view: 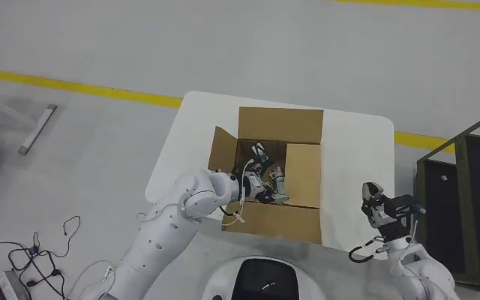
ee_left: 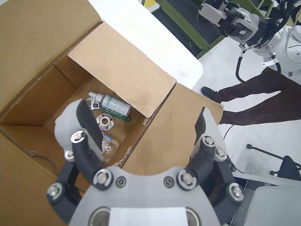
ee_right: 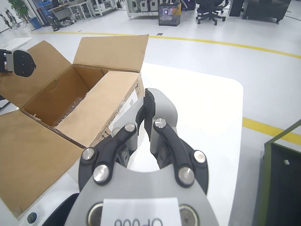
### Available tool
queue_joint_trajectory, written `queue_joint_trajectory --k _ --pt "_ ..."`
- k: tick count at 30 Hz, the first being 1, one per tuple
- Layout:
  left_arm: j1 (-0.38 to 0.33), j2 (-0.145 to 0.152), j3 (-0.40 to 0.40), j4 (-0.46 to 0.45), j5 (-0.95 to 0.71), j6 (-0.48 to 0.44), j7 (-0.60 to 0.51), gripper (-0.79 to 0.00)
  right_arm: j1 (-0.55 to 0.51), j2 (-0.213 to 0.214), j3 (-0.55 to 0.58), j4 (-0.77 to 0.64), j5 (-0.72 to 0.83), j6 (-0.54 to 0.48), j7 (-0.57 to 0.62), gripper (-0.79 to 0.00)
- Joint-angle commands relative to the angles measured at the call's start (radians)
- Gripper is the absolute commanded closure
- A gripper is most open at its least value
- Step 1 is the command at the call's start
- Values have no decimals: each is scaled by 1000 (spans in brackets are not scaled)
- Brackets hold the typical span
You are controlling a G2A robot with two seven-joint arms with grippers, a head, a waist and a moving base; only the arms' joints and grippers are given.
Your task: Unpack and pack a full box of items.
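Four pieces waiting: spotting spray bottle [ee_left: 112,103], wrench [ee_left: 94,105], flange [ee_left: 105,120] and clear bottle [ee_left: 109,145] in the open box [view: 281,124] on the table [view: 352,142]. Hovering left gripper [ee_left: 142,109] above them, spread wide, empty. Resting right gripper [ee_right: 148,99] near the box, pinched closed on nothing. Barely starting unpacking, seemingly.

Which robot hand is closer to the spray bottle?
Left. The left gripper hangs over the cardboard box above the spray bottle; the right gripper is outside the box.

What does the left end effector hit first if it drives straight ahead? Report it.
Probably the cardboard box itself: the open left end effector straddles its near rim, one finger over the clear plastic bottle inside. Depth is unclear.
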Motion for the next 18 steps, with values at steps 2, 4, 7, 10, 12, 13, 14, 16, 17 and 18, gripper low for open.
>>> queue_joint_trajectory --k 2,4,7,10,12,13,14,16,17,18 --pt "0 -7 27 15 -25 34 51 -785 -4 -1 -1 -3 -4 2 2 0" --pt "-34 -17 62 41 -37 87 60 -785 -4 -1 -1 -1 -16 7 6 0" --pt "-107 -40 132 107 -31 193 59 -785 -5 -2 1 6 -13 14 5 0" --pt "-190 -68 197 192 -80 300 27 -785 -7 -2 6 9 -9 15 6 0" --pt "-243 -86 229 265 -123 328 22 -785 -11 -2 12 8 -7 17 4 0" --pt "-270 -95 244 313 -133 344 19 -785 -13 -2 15 7 -6 18 3 0" --pt "-296 -104 260 358 -146 354 22 -785 -15 -2 18 6 -4 19 2 0" --pt "-339 -124 285 440 -212 357 19 -785 -19 -2 23 5 -2 19 3 0" --pt "-362 -132 300 477 -212 361 17 -785 -21 -2 25 5 -2 20 2 0" --pt "-378 -140 313 506 -217 359 26 -785 -23 -2 28 9 0 22 2 0"
